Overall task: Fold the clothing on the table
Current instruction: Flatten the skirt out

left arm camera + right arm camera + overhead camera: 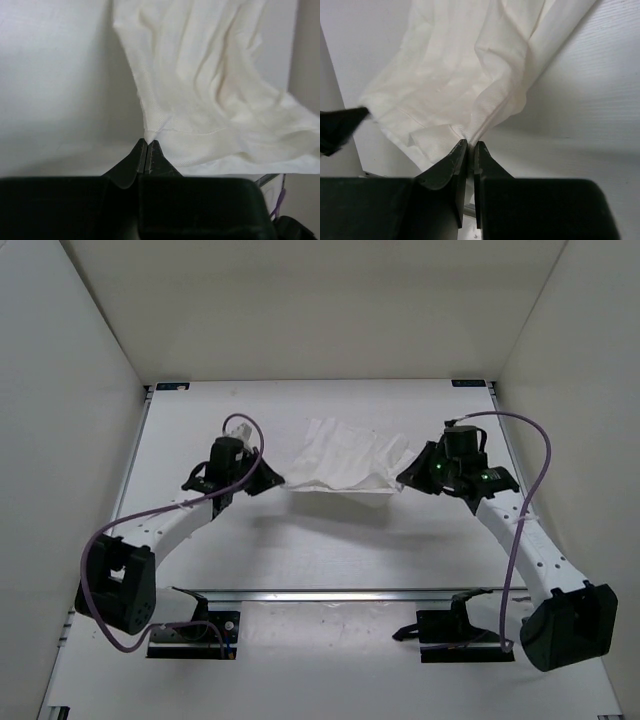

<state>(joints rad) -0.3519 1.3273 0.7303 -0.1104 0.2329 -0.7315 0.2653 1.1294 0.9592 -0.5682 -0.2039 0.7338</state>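
Nearest, only the silver rail [330, 592] lying across the table [330, 550], well short of the work. Further in, on the left: the left gripper [278, 480] [148, 145] pinched shut on one near corner of the clothing [340, 465] [210, 100] [455, 75], jaws pressed flat together, the hemmed tip of fabric nipped at their very ends. On the right, level with it: the right gripper [403, 480] [470, 145] closed on the opposite near corner, jaws all but touching, a bunched fold of cloth caught in the thin slit between them. Strung between the two, near the middle of the table: the near hem, apparently raised off the surface to judge by the shadow beneath, the rest sloping away and down onto the table further back, rumpled and ribbed. Looks like the start of the first fold, near edge to be carried over toward the far edge. To do it well: raise both corners together and at one height, ease them slightly apart to tauten the hem without dragging the resting part, then carry forward in one smooth arc over the cloth. Mind the left grip, shallow at the tip and likely to slip under a hard pull. Mind also the right grip, taken on a bunch rather than a flat corner, so expect a crease there. Lay the hem down along the far edge, match corner to corner, and only then let go.
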